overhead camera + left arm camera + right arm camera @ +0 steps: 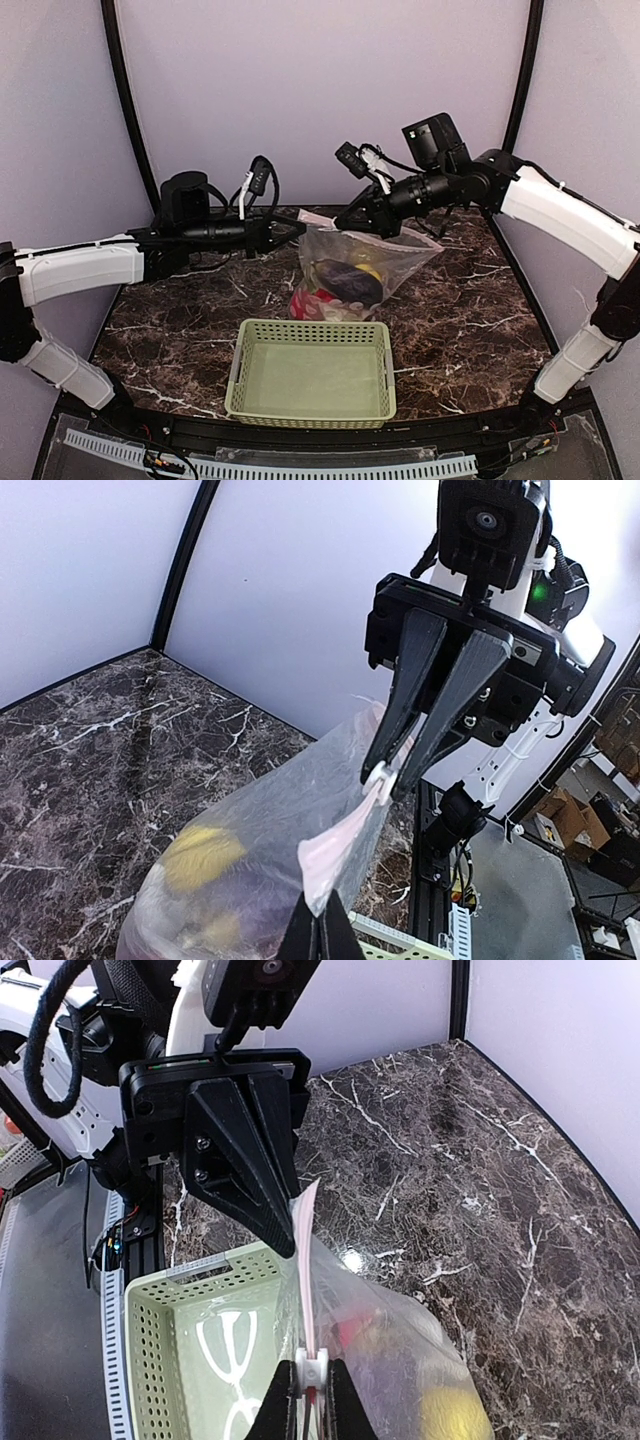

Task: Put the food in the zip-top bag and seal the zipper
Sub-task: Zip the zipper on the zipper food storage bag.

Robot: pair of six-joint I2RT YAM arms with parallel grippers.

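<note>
Basket of pale green perforated plastic sits closest to the arm bases on the dark, white-veined marble table. Just behind it is the clear, crinkly zip-top bag, its lower part down by the basket's far rim and its mouth lifted toward the back wall. The toy food shows through the plastic: a dark purple eggplant lies across the middle, a yellow pepper is tucked at its far side, and red pieces and white pieces are bunched low at the bag's left corner. Above them the pinkish zipper strip is stretched taut between the two arms. The left pincer is closed on one end of that strip, pinching it flat between its dark fingers. Farther along, the right pincer is clamped around the small white slider riding on the strip. The wrist views show the stretch between the two pincers as one flat band. How far along the bag's mouth that band reaches cannot be told.
</note>
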